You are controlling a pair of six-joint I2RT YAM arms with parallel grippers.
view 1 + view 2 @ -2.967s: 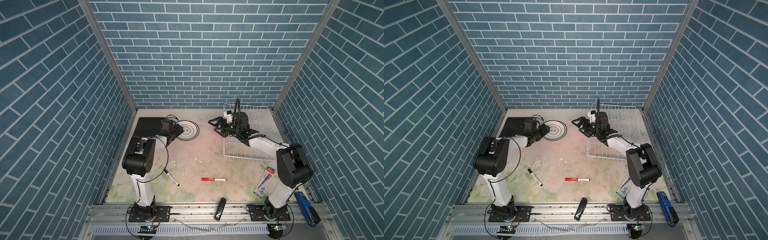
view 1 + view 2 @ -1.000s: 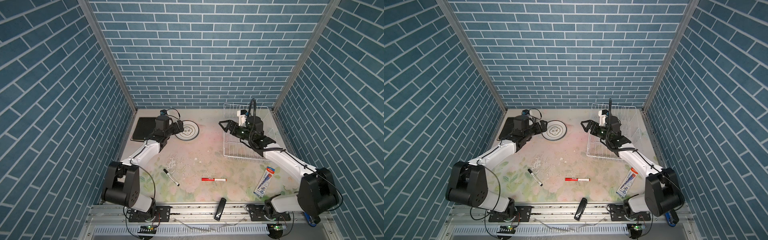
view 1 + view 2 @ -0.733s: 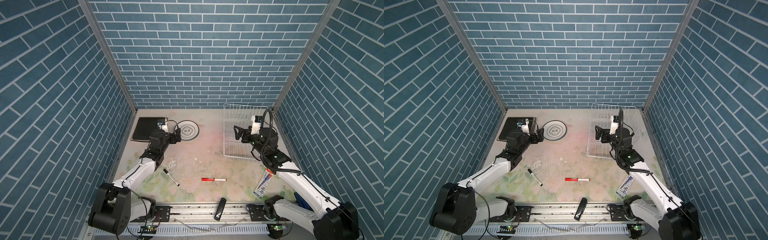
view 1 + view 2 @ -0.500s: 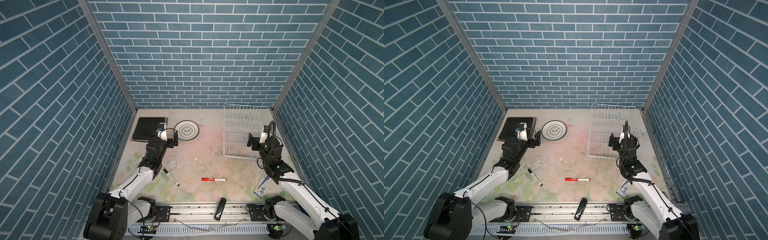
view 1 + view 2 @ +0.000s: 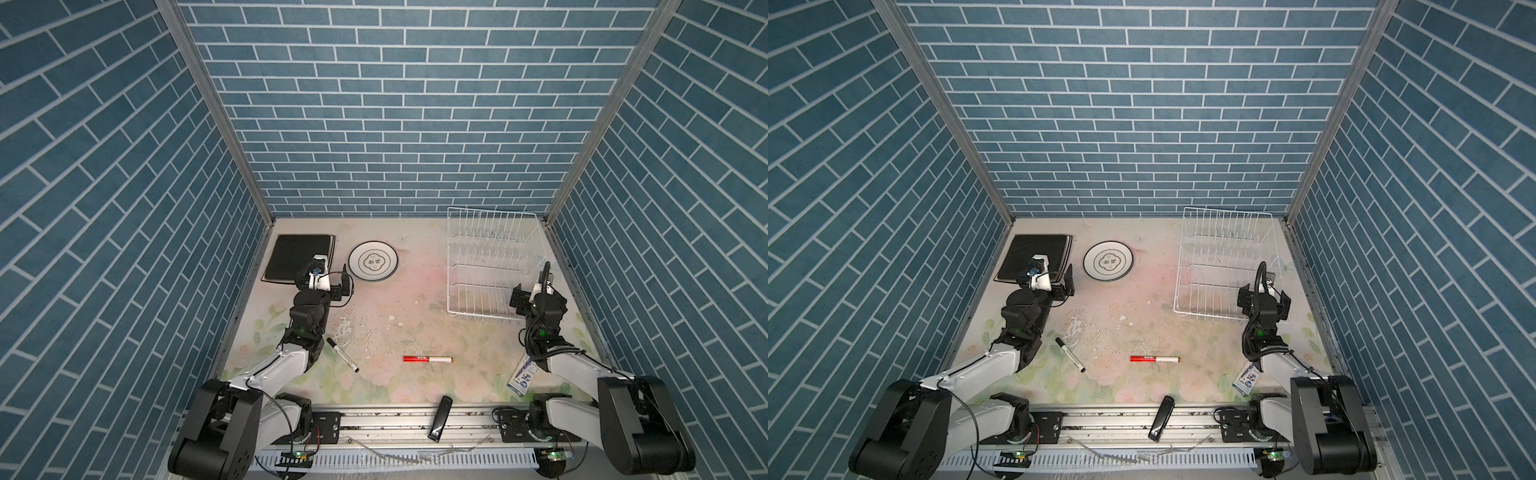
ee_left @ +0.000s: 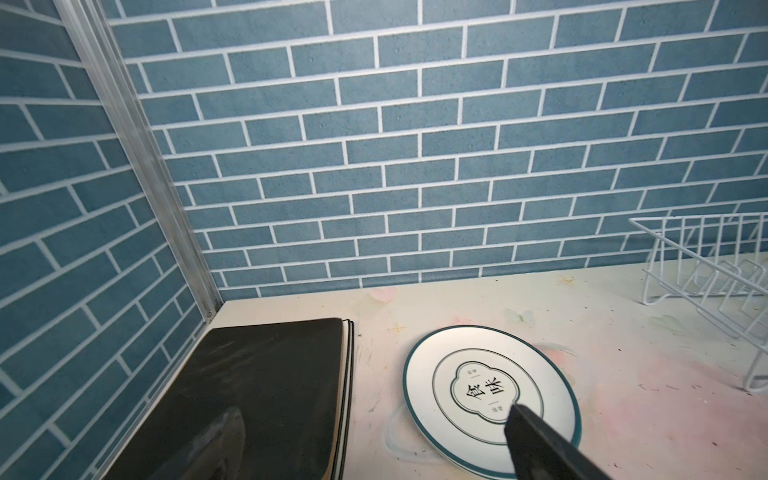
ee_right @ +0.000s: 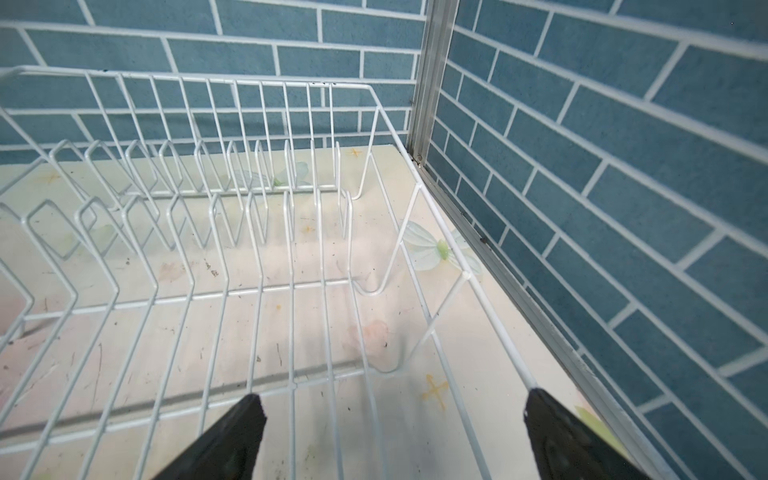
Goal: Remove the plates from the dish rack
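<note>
Across the floral worktop [image 5: 395, 299], by size:

- Rack [image 5: 490, 232]: white wire, far right corner, barred back toward the wall, slots empty.
- Square plates [image 5: 291, 259]: stacked flat at far left, matte black on top; those beneath show only as thin edges in the left wrist view.
- Round plate [image 5: 373, 262]: white, dark rim, clover motif; flat just beside the stack, apart from it.
- Left pincer [image 5: 323, 277]: spread, holding nothing, near the stack's front edge.
- Right pincer [image 7: 395, 415]: spread, holding nothing, at the rack's near right corner.
- Packet [image 5: 523, 376]: near right, partly under the right arm.
- Red marker [image 5: 428, 359]: near centre.
- Black marker [image 5: 343, 354]: near left.
</note>
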